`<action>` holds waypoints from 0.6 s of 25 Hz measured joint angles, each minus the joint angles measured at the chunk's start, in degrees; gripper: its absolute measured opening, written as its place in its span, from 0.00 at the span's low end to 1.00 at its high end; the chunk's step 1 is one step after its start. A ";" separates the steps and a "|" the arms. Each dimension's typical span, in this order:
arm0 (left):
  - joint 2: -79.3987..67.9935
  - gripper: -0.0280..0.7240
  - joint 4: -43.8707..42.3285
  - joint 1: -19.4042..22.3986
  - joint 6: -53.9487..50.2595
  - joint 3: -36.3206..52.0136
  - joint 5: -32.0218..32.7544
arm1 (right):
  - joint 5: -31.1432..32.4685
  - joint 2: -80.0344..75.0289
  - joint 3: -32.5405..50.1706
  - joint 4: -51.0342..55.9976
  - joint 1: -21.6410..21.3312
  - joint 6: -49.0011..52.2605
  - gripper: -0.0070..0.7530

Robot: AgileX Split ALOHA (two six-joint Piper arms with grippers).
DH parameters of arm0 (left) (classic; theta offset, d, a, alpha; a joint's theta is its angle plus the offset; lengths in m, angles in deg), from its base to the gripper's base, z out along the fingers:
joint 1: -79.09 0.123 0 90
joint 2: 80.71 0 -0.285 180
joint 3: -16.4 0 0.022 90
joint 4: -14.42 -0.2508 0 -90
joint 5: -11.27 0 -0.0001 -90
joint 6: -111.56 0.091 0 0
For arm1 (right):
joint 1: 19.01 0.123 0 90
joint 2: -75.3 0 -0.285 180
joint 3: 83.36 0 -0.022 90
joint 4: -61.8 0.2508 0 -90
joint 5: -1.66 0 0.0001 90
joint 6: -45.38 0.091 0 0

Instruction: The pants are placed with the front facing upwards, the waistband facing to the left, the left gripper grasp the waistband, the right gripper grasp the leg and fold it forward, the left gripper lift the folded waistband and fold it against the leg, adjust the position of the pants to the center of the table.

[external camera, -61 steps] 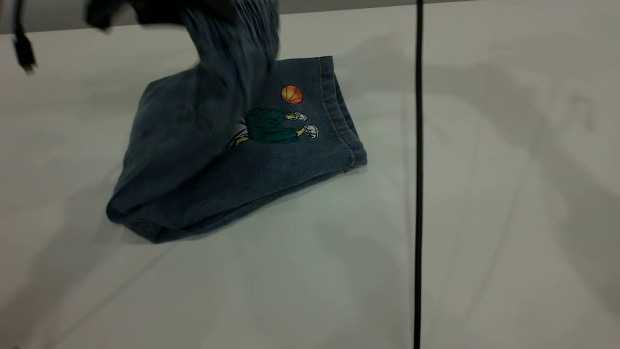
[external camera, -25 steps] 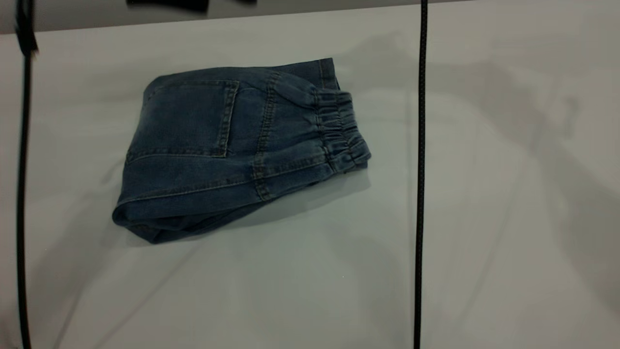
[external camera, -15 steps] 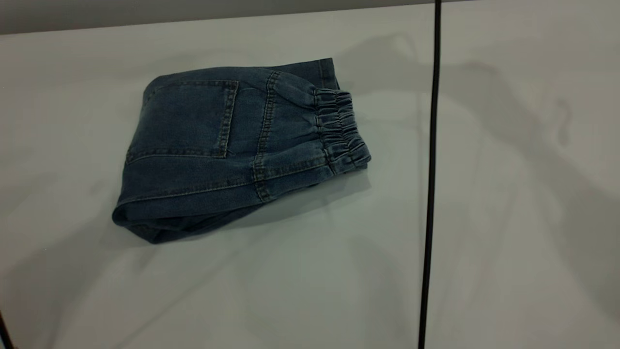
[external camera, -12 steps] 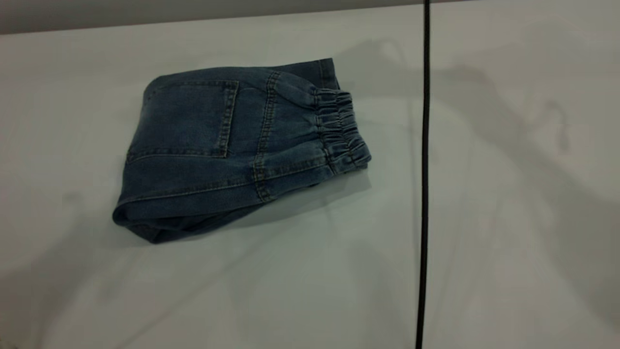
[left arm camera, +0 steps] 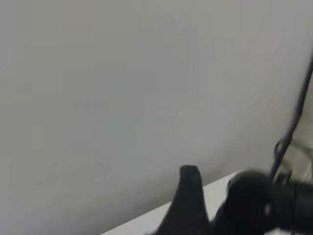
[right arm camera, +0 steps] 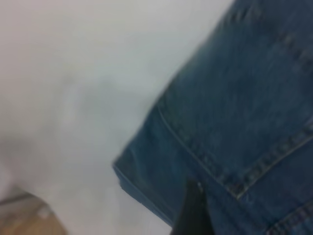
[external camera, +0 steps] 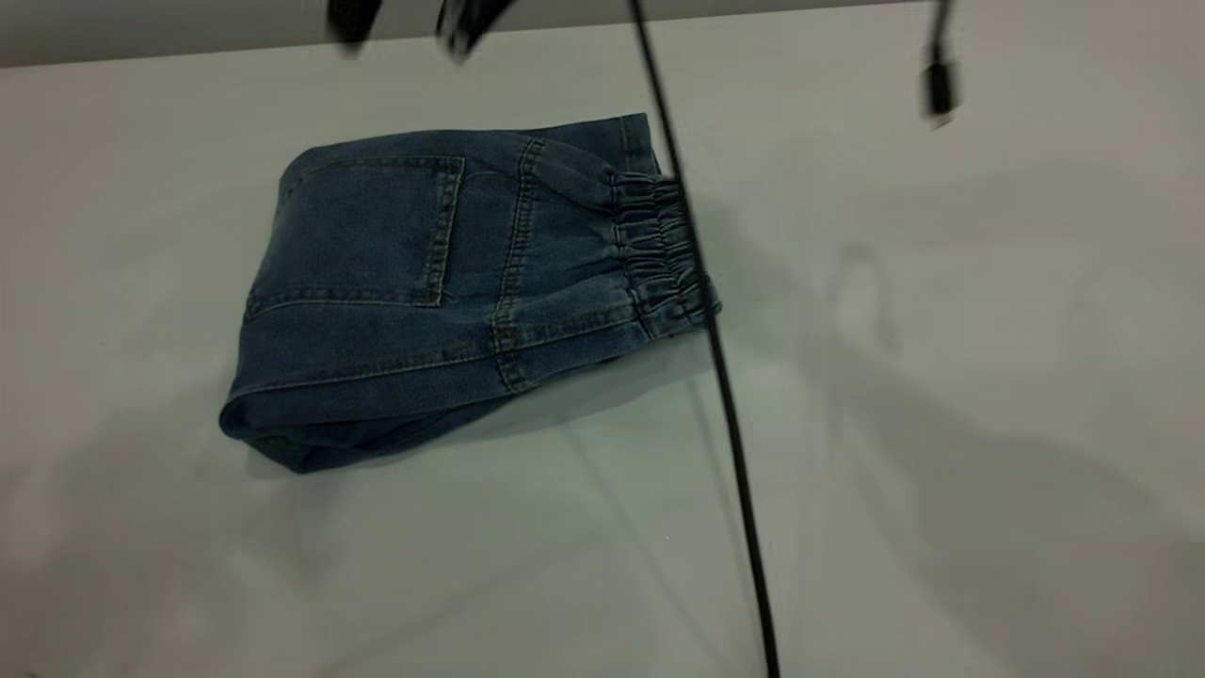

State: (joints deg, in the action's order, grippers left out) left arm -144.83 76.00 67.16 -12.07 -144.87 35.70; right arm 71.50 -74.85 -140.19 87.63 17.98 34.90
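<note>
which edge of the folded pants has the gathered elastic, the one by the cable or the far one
The edge by the black cable: the waistband shows ruffled elastic gathers there. The opposite edge of the pants is a smooth rounded fold beside the patch pocket.

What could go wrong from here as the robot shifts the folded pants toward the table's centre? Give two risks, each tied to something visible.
1. A black cable hangs across the waistband; it may snag the loose top fold.
2. The pants sit left of centre on the table; pushing one edge may slide the layers apart and undo the fold.
</note>
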 joint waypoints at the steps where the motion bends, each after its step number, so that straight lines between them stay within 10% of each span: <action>1: 0.00 0.78 -0.05 0.00 0.14 0.00 0.64 | 0.05 -0.52 0.00 -3.03 1.74 0.52 0.64; 15: -0.24 0.73 -0.30 -0.05 1.88 0.00 4.27 | -9.19 -7.19 -0.04 -22.38 10.56 -1.61 0.64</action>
State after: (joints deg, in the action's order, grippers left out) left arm -145.07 75.70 67.11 -10.19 -144.87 39.96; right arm 62.31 -82.03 -140.23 65.25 28.55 33.29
